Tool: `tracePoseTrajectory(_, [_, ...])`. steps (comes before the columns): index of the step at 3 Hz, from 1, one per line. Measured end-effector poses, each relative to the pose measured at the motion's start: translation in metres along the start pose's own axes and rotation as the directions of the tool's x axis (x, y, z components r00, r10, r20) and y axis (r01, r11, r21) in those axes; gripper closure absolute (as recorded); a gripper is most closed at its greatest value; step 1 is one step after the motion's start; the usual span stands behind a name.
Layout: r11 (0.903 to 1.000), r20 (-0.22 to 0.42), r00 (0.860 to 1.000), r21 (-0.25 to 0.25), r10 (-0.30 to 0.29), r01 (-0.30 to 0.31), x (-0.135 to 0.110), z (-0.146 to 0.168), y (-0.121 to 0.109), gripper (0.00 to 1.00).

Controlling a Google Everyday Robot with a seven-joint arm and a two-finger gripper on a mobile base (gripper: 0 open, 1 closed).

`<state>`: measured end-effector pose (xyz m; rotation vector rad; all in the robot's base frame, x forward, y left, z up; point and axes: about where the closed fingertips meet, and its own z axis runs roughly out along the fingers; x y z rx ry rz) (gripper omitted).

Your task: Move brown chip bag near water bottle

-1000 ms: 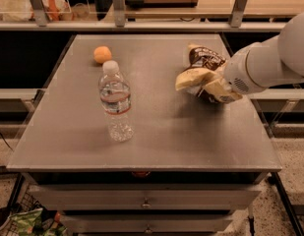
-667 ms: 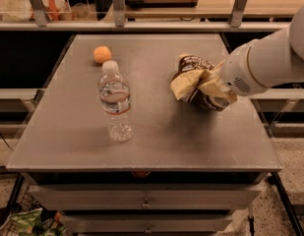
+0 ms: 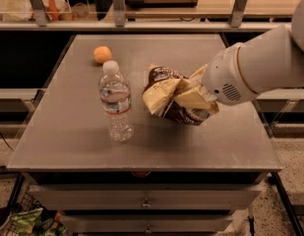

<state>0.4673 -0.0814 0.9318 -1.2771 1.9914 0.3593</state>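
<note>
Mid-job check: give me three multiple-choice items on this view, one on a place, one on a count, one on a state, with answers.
1. Where is the brown chip bag relative to the water bottle?
A. Beside it, toward the picture's right
B. Behind it, against the fruit
C. On the floor

2. How many pieces of orange fruit lie on the table?
A. None
B. One
C. Three

3. What is the gripper doing?
A. Hanging open over the bottle
B. Clamped on the bag, right of the bottle
C. Resting on a drawer

Answers:
1 A: the bag sits a small gap from the bottle.
2 B: a single fruit lies behind the bottle.
3 B: its fingers pinch the crumpled bag.
</note>
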Motion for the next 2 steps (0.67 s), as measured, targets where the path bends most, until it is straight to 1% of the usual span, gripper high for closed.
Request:
tracePoseTrajectory(1, [0.9961,0.036,0.999,-0.086,-0.013,0.016,-0.0139,-0.0004,0.0295,1.00])
tracePoseTrajectory(2, [0.9959,0.039,0.999,-0.088,-0.016,0.019,-0.0168,-0.0013,0.0319,0.82])
